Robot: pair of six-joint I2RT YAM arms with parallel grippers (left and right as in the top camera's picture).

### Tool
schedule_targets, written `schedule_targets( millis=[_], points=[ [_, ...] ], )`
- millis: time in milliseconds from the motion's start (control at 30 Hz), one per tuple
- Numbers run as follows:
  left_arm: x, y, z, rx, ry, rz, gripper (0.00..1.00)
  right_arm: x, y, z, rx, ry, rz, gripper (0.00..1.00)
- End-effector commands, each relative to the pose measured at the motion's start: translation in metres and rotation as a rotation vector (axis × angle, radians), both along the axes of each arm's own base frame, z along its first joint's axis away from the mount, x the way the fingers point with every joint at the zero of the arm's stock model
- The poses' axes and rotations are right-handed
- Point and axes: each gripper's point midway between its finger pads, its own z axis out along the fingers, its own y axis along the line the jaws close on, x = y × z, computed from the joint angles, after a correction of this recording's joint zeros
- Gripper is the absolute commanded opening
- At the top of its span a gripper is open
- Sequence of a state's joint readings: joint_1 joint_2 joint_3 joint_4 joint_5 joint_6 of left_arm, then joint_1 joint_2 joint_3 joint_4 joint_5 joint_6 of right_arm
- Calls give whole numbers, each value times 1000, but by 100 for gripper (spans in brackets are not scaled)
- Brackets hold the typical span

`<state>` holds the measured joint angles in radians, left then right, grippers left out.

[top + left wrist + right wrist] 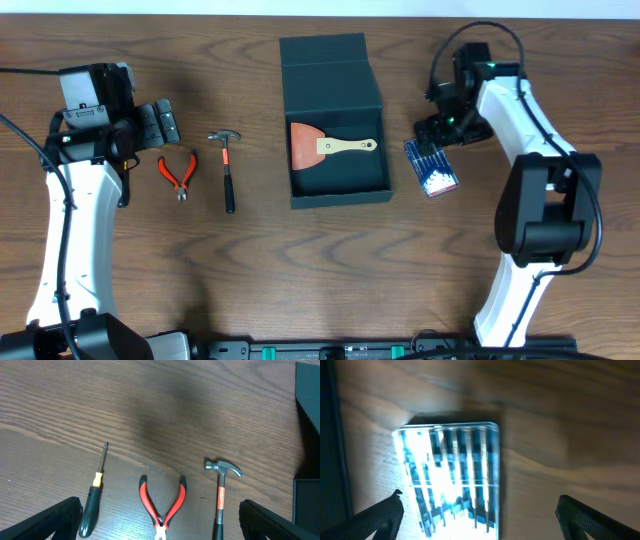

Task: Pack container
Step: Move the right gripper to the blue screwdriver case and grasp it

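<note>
Container stands open at the middle of the table, 1 scraper inside. Left gripper, fingers spread, hangs beside hammer and pliers. Right gripper, spread, hangs over clear case.

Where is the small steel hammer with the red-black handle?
Overhead view: the hammer lies left of centre, between the red-handled pliers and the dark square container.

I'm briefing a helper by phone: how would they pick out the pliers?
Start at the open dark container mid-table and look to its left. Past the hammer lie the pliers. Only they have two splayed red handles; the hammer has one straight shaft.
</note>
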<state>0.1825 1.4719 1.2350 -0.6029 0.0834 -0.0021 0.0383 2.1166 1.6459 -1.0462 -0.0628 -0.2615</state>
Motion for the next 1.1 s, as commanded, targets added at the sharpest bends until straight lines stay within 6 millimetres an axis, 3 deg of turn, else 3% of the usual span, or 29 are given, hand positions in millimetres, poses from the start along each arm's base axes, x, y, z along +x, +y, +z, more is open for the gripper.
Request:
schedule_targets(
  millis=[0, 167, 467, 667, 1067],
  points=[
    [4, 2, 3, 4, -4, -5, 98, -1, 12, -4, 13, -1, 160, 99],
    [4, 2, 3, 4, -4, -5, 98, 0, 3, -4, -41, -2, 175, 99],
    [4, 2, 3, 4, -4, -5, 98, -13, 24, -5, -5, 38, 267, 99],
    [4, 2, 3, 4, -4, -5, 99, -7, 18, -7, -66, 20, 202, 99],
    [4, 2, 3, 4, -4, -5, 98, -24, 21, -34, -62, 51, 187, 99]
  ],
)
